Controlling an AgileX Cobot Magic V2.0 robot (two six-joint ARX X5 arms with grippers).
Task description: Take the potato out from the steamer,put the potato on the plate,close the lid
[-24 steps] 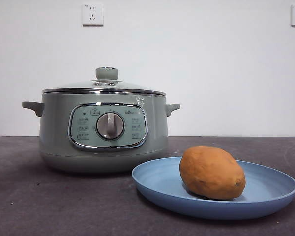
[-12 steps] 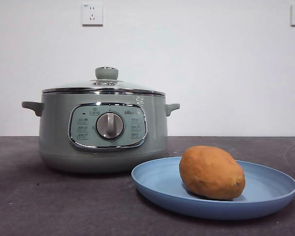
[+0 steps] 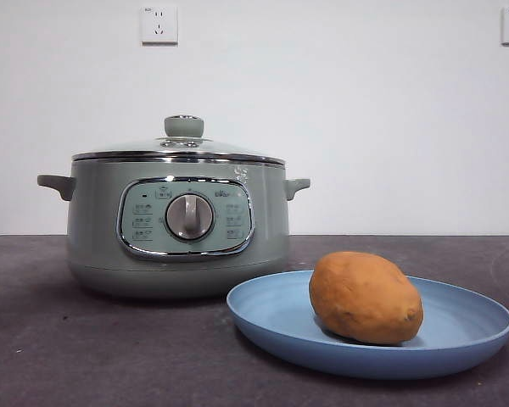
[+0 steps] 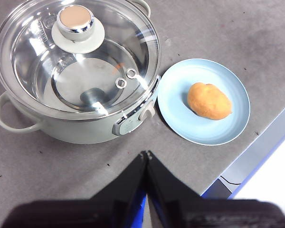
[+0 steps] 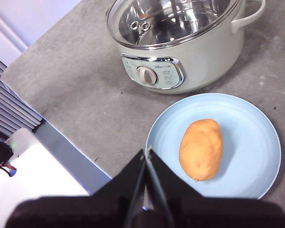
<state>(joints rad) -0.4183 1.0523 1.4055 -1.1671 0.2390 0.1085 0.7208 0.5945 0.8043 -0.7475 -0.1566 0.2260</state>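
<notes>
The orange-brown potato (image 3: 366, 297) lies on the light-blue plate (image 3: 458, 339), right of the steamer. It also shows in the left wrist view (image 4: 209, 100) and the right wrist view (image 5: 201, 148). The sage-green steamer (image 3: 97, 246) stands at the left with its glass lid (image 3: 184, 147) seated on its rim; the lid (image 4: 78, 57) shows an empty pot beneath. My left gripper (image 4: 146, 154) is shut and empty, held high above the table near the steamer. My right gripper (image 5: 146, 152) is shut and empty, high above the plate's (image 5: 256, 137) edge. Neither arm shows in the front view.
The grey table (image 3: 110, 356) ends at an edge close to the plate (image 4: 275, 128). A white and blue frame lies beyond that edge (image 5: 38, 175). Two wall sockets sit on the white wall behind (image 3: 159, 25).
</notes>
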